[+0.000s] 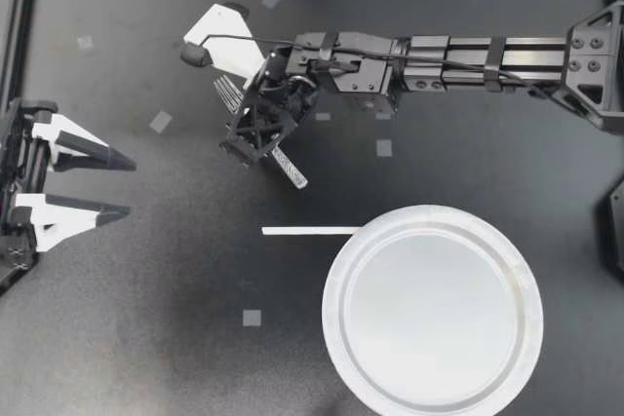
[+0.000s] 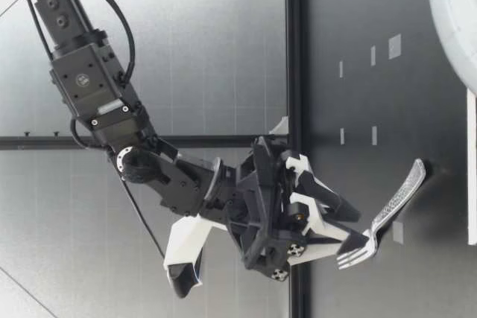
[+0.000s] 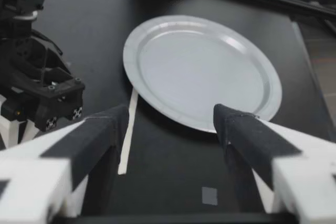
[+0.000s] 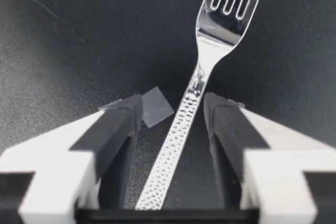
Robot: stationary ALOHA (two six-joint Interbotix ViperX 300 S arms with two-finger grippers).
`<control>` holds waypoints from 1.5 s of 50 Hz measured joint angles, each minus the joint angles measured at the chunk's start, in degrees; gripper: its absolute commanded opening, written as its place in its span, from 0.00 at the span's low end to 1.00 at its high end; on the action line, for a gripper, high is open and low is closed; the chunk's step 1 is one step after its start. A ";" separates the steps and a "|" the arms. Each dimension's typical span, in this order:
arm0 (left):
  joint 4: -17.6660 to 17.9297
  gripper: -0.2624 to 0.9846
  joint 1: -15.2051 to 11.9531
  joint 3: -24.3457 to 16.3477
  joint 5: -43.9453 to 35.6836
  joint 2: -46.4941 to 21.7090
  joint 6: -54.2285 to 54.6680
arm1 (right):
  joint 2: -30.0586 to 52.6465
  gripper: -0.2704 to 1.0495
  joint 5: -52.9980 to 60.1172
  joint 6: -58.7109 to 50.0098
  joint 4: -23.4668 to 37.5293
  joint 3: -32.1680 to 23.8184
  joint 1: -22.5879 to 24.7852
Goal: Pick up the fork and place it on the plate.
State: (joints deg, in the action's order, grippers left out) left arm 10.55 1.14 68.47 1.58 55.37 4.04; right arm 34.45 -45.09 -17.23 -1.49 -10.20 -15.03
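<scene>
A silver fork lies on the black table, its tines pointing toward the back left. My right gripper points down over the fork's middle and hides that part. In the right wrist view the fork runs between the fingers of the right gripper, which is open, with a gap on one side. From table height the right gripper has its tips at the neck of the fork. The white plate sits front right. My left gripper stands open at the left edge, holding nothing.
A thin white strip lies on the table just left of the plate. Small grey tape squares dot the surface. In the left wrist view the plate lies ahead of the open left gripper.
</scene>
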 measured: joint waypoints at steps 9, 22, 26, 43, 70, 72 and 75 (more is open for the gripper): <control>0.09 0.72 0.09 0.35 0.00 0.00 0.00 | 0.79 0.60 -0.09 0.00 0.00 0.00 0.00; 0.00 0.72 0.18 0.97 0.00 0.00 0.00 | 1.67 0.60 -0.09 -0.09 0.09 0.00 0.00; 0.00 0.72 0.18 1.14 0.00 0.00 0.00 | 1.85 0.59 -0.09 -0.09 0.09 -0.09 0.00; 0.00 0.72 0.18 1.93 0.09 0.09 0.00 | 2.02 0.54 -0.18 -0.09 0.26 -0.70 -0.44; 0.00 0.72 0.18 4.31 -1.14 2.29 -0.09 | 2.90 0.18 -0.26 0.00 0.35 -0.97 -1.05; 0.00 0.72 0.18 4.57 -1.49 2.29 -0.09 | 2.90 0.16 -0.26 0.09 0.35 -1.05 -1.05; 0.00 0.72 0.18 4.92 -2.11 2.29 -0.09 | 2.64 0.16 -0.62 0.35 0.35 -1.32 -1.05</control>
State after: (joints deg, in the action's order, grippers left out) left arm 10.55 1.32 73.39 -0.53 57.66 3.96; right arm 37.09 -45.70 -16.88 -1.14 -11.51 -16.08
